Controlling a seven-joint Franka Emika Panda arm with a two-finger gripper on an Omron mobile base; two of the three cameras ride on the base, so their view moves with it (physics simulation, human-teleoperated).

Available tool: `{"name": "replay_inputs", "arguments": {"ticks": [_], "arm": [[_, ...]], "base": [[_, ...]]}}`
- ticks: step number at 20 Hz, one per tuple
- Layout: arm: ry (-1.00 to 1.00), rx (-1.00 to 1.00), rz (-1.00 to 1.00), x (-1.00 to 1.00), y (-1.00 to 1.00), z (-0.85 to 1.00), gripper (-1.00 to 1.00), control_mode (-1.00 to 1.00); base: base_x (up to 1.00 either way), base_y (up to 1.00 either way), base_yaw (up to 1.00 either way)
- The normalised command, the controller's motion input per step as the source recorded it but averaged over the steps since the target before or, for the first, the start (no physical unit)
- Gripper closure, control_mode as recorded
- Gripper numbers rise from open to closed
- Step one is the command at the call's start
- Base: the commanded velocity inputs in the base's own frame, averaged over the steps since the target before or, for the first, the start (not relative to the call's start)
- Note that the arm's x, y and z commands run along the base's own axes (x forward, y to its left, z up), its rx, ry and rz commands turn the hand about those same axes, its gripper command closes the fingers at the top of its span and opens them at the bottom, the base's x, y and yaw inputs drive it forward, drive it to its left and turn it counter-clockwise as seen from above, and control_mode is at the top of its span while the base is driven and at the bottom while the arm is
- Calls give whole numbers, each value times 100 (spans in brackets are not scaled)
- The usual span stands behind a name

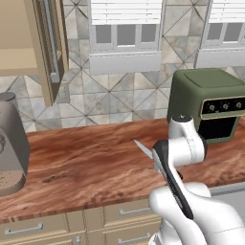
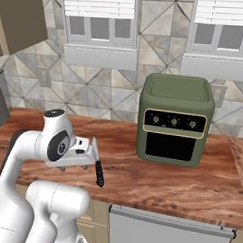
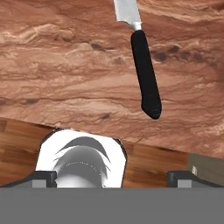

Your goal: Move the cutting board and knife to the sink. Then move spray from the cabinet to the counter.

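Two items of the first leg, neither of which we judge delivered.

1. Knife point(image 3: 145, 74): flat on the counter point(image 3: 65, 65), beneath and ahead of the gripper point(image 3: 113, 177), handle end nearest it, blade pointing away. It is apart from both fingertips point(image 3: 43, 177), untouched and not lifted.
2. Gripper: jaws spread wide, holding nothing, hanging above the counter with the handle lying forward of the gap, nearer one tip than the other.
3. Cutting board: we cannot say from these pictures where it lies.
4. Second leg: the cabinet point(image 1: 19, 62), up and well off to the gripper's left, stands with its door point(image 1: 52, 43) swung open; we can make out no spray on the part of the shelf we can see. We judge this leg not begun.

What each view adds:
- Hand view: the open jaws and the clear space between tips and handle.
- Right base view: the hand just to the left of the knife point(image 2: 97, 167), with a green oven point(image 2: 176, 121) well to the gripper's right.
- Left base view: the cabinet and a coffee machine point(image 1: 9, 143) far left; of the knife, just the blade tip point(image 1: 142, 148) past the arm.
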Motion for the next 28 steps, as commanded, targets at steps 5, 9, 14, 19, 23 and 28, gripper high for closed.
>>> {"name": "replay_inputs", "arguments": {"ticks": [5,9,14,19,23,28], "arm": [[-4,0,0,7,-21,-2,-100,-100],[-8,0,0,8,-18,-1,-100,-100],[-10,0,0,9,0,-13,-100,-100],[-5,0,0,21,0,-19,-100,-100],[-9,0,0,14,-1,-7,-100,-100],[-3,1,0,7,-1,-6,-100,-100]], "base": [[0,0,0],[0,0,0],[0,0,0],[0,0,0],[0,0,0],[0,0,0]]}}
